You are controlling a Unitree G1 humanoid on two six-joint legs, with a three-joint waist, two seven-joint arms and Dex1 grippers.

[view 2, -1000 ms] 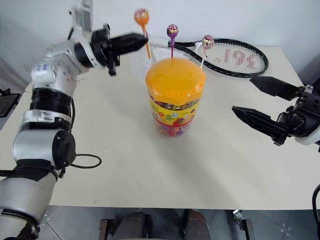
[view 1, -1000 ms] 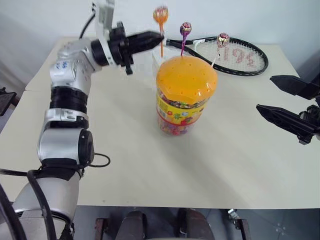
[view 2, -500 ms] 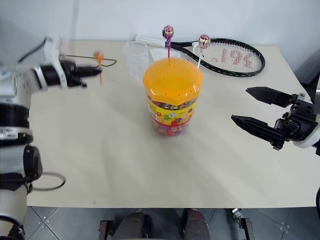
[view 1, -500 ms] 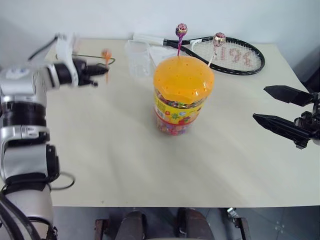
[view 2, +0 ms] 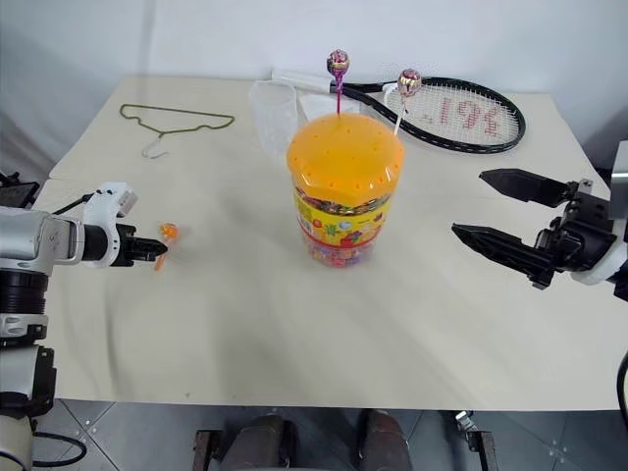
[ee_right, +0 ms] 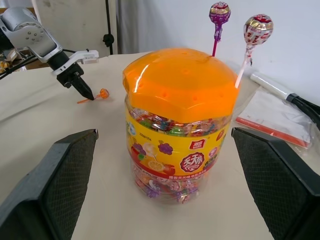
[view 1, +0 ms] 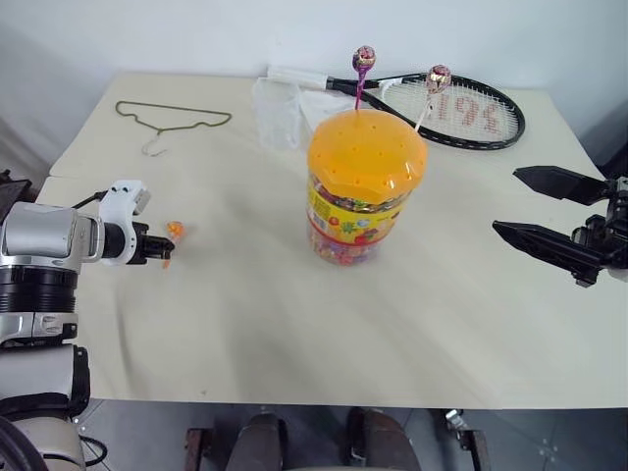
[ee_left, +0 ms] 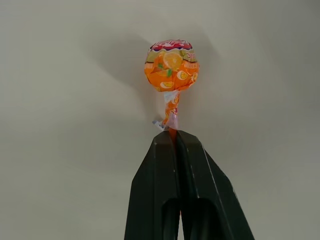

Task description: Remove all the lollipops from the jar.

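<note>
The small orange foil-wrapped lollipop (ee_left: 171, 65) is pinched by its stick in the closed left tool (view 1: 157, 246) low over the beige worktop (view 1: 245, 294), apparently for setting down, while the purple lollipop (view 1: 364, 59) and pinkish-gold lollipop (view 1: 438, 78) stand in the orange-lidded clear plastic jar (view 1: 365, 186) ahead of the wide-open, empty right tool (view 1: 535, 208).
</note>
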